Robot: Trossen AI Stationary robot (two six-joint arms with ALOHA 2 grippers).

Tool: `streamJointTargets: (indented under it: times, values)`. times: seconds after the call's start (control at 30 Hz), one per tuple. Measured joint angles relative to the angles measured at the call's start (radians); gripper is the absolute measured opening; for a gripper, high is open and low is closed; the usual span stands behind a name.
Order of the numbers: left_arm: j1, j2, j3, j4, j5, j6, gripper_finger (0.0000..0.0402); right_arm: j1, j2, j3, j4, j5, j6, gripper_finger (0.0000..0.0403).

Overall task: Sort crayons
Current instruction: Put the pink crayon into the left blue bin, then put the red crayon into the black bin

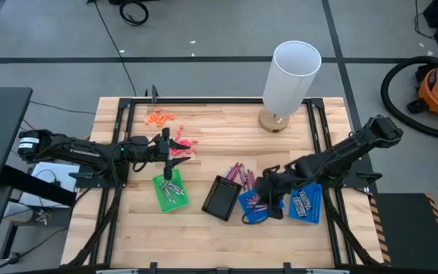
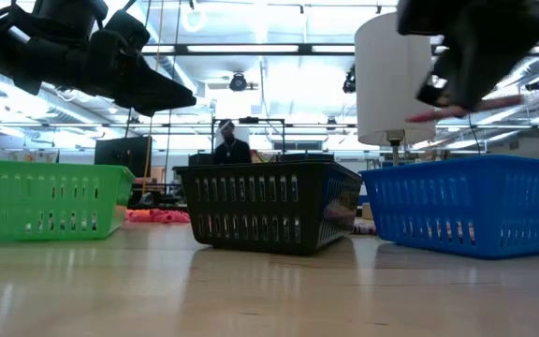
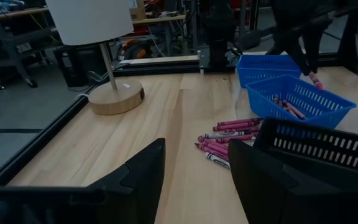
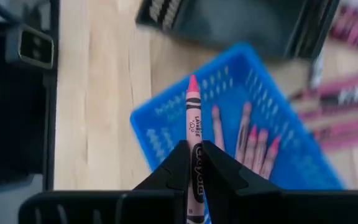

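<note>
From above, the left end effector [image 1: 168,173] hung just beyond the green tray [image 1: 170,191] at the left of the table [image 1: 120,228]; its own wrist camera showed the two dark fingers [image 3: 143,174] standing well apart with nothing between them, which the overhead picture could not settle. Grey crayons [image 1: 172,190] lay in that green tray. Next along stood the black tray [image 1: 222,197], and just beyond it a loose heap of pink crayons [image 1: 238,174] lay on the wood, seen more plainly past the left wrist [image 3: 225,138]. Further right sat two blue trays, the nearer one [image 1: 255,205] holding pink crayons and the farther one [image 1: 306,203] grey ones. The right end effector [image 1: 266,191] hovered above the nearer blue tray [image 4: 166,134]. Its wrist camera showed the fingers pressed together on a single pink crayon [image 4: 193,134], tip pointing away, over others already lying in the tray. The table-level view showed that crayon [image 2: 464,109] held clear above the blue tray's rim [image 2: 475,161]. A white lamp [image 1: 288,82] stood at the table's far edge.
</note>
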Motion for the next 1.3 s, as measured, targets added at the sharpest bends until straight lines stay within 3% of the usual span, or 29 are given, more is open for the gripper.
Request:
streamJointTargets:
  times: [0.13, 0.43, 0.8, 1.0, 1.3]
  values:
    - [0.000, 0.000, 0.000, 0.000, 0.000, 0.003, 0.0187, 0.035, 0.000, -0.001, -0.049, 0.061, 0.050, 0.0038]
    - [0.000, 0.000, 0.000, -0.001, -0.001, 0.002, 0.0187, 0.039, 0.000, -0.159, 0.078, 0.137, 0.096, 0.0038]
    - [0.000, 0.000, 0.000, -0.002, -0.001, 0.002, 0.0187, 0.002, 0.001, -0.253, 0.162, 0.127, 0.150, 0.0082]
    - [0.000, 0.000, 0.000, -0.002, -0.001, 0.002, 0.0187, -0.032, 0.001, -0.224, 0.152, 0.078, 0.142, 0.0110]
    - [0.000, 0.000, 0.000, -0.002, -0.001, -0.003, 0.0187, -0.103, 0.001, -0.039, -0.012, 0.073, 0.013, 0.0114]
